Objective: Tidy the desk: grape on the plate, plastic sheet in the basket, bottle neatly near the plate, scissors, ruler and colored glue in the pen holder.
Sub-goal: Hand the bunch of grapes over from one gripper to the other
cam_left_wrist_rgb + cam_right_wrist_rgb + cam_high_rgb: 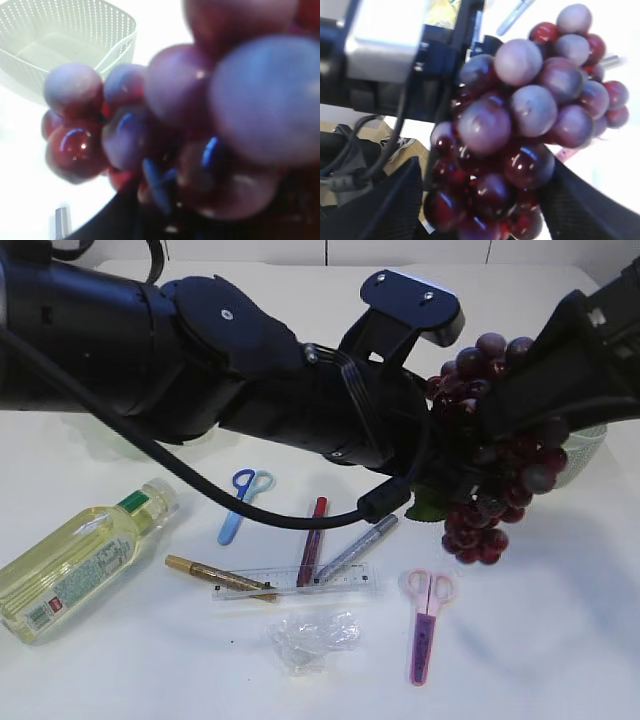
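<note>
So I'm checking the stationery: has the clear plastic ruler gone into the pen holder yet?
No, the clear plastic ruler lies flat on the white table, across the coloured glue pens.

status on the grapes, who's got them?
Left gripper shut on grape bunch, held above the table. Right gripper jaws spread either side of the bunch, grip not confirmed. Basket close by; plate not in view.

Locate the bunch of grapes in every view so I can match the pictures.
Exterior view: the grape bunch hangs right of centre, above the table, between the two arms.
Left wrist view: it fills the centre and right, blurred and very close.
Right wrist view: it fills the centre, between the right claw's dark fingers.
Shared landmark: the silver glue pen, also at the left wrist view's bottom left and the right wrist view's top.
</note>
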`<action>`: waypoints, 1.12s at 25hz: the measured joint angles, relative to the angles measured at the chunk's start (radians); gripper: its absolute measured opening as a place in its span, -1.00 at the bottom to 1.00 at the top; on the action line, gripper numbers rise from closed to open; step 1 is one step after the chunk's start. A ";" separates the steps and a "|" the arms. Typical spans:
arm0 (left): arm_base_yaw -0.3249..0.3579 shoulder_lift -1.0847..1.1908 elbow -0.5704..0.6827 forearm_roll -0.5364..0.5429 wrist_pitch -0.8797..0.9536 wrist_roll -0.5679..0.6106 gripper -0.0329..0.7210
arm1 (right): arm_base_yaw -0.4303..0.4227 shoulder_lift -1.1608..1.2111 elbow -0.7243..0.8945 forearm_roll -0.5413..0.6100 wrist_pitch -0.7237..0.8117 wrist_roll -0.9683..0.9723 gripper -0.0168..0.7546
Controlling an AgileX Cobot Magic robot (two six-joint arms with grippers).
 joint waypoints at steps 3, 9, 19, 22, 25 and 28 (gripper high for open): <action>0.002 -0.006 0.000 -0.002 0.002 0.000 -0.67 | 0.001 0.013 0.000 -0.019 -0.008 0.028 0.55; 0.005 -0.006 0.000 -0.002 0.006 0.000 -0.67 | 0.001 0.028 0.000 -0.026 -0.022 0.038 0.56; 0.048 -0.006 0.000 -0.002 0.047 0.000 -0.67 | 0.001 0.028 0.000 -0.026 -0.046 0.039 0.56; 0.048 -0.006 0.000 -0.002 0.051 0.000 -0.67 | 0.001 0.028 0.000 -0.035 -0.047 0.039 0.56; 0.048 -0.006 0.000 -0.002 0.051 0.000 -0.68 | 0.001 0.028 0.000 -0.039 -0.049 0.039 0.56; 0.048 -0.006 0.000 0.000 0.051 0.000 -0.68 | 0.001 0.028 0.000 -0.041 -0.051 0.039 0.56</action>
